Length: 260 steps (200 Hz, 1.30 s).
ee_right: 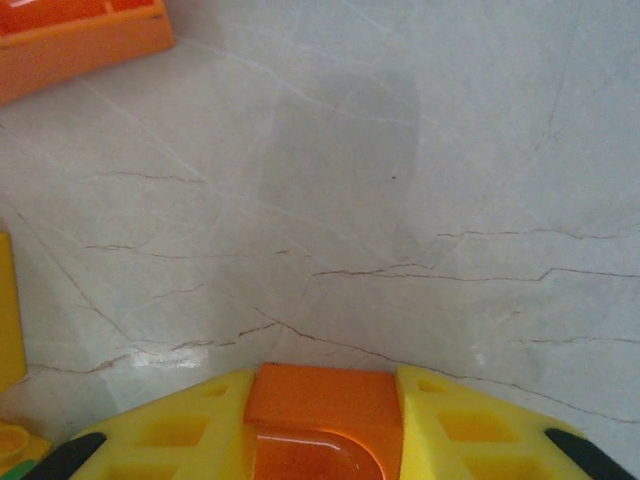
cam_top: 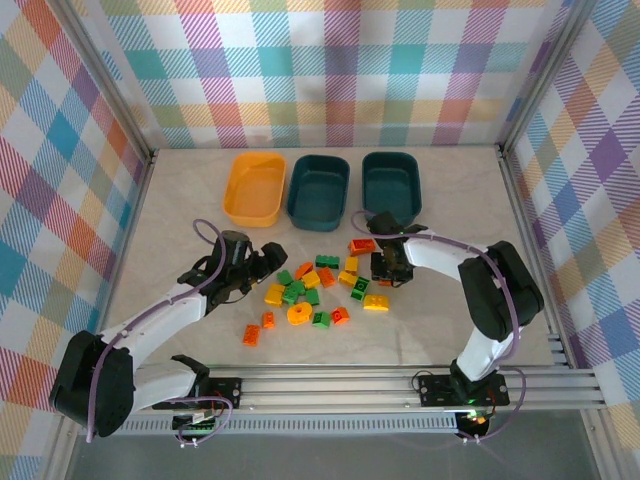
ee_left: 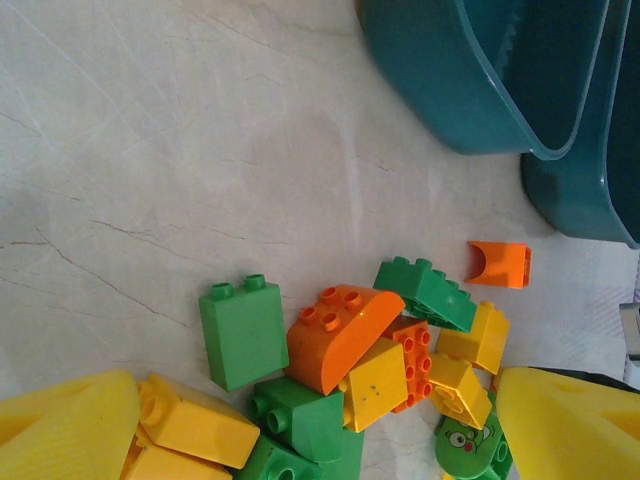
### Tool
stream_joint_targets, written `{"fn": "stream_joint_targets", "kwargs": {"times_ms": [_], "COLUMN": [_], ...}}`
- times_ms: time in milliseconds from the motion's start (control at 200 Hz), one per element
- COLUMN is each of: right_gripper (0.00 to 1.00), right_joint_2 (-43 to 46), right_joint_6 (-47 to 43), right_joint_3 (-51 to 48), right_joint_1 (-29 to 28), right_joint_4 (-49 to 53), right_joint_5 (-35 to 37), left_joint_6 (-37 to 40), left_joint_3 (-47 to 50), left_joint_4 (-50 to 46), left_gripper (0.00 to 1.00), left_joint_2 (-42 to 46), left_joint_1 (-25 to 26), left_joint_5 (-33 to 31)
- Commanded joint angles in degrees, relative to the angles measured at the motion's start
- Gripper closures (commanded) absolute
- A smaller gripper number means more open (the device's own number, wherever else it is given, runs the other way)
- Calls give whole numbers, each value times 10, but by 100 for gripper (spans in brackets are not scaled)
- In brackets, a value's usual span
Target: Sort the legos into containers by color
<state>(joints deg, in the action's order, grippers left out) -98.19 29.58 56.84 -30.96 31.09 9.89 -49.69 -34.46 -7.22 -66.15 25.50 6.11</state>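
Note:
The legos (cam_top: 320, 285) lie in a loose pile of yellow, green and orange-red bricks at mid-table. At the back stand the containers: a yellow-orange tub (cam_top: 255, 188) and two dark teal tubs (cam_top: 318, 190) (cam_top: 391, 185). My left gripper (cam_top: 268, 268) is at the pile's left edge, open. In the left wrist view its yellow fingers (ee_left: 60, 430) flank a green brick (ee_left: 240, 330), a rounded orange brick (ee_left: 340, 335) and yellow ones. My right gripper (cam_top: 390, 270) hangs over the pile's right side, shut on an orange brick (ee_right: 322, 410).
An aluminium frame rail (cam_top: 400, 385) runs along the near edge, and checked walls enclose the table. Bare marble surface (ee_right: 350, 200) lies under the right gripper, with another orange brick (ee_right: 70, 35) to its far left. The teal tubs' walls (ee_left: 470, 80) stand beyond the left gripper.

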Motion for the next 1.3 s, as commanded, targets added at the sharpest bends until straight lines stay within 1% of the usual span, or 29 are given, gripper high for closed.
{"fn": "stream_joint_targets", "kwargs": {"times_ms": [0,160,290,420,555,615,715,895,975,1055,1255,1295], "right_gripper": [67,68,68,68,68,67,67,66,67,67,59,54], "right_joint_2": [11,48,73,65,40,18,-33,-119,-174,-229,-313,-323], "right_joint_6": [6,3,-17,-43,-71,-81,-86,-96,-92,-99,-106,-104], "right_joint_3": [-6,5,44,99,177,216,280,366,418,478,584,601], "right_joint_1": [-7,-7,-6,-3,20,41,75,113,135,148,160,161], "right_joint_4": [-3,-5,6,14,15,8,7,13,32,62,113,126], "right_joint_5": [21,33,52,74,75,63,15,-17,-51,-69,-72,-69], "left_joint_6": [7,9,11,11,17,26,45,59,60,61,68,67], "left_joint_3": [-4,-10,-14,-17,-24,-32,-55,-68,-67,-70,-78,-80], "left_joint_4": [-1,-6,-14,-14,-20,-28,-55,-78,-78,-77,-72,-70], "left_gripper": [7,7,7,7,7,7,7,7,7,7,7,7], "left_joint_2": [14,13,13,10,8,4,-8,-6,-7,-15,-45,-52], "left_joint_1": [6,6,6,6,6,6,7,7,7,6,7,7], "left_joint_5": [-14,-11,-12,-9,0,4,18,22,22,26,38,44]}}
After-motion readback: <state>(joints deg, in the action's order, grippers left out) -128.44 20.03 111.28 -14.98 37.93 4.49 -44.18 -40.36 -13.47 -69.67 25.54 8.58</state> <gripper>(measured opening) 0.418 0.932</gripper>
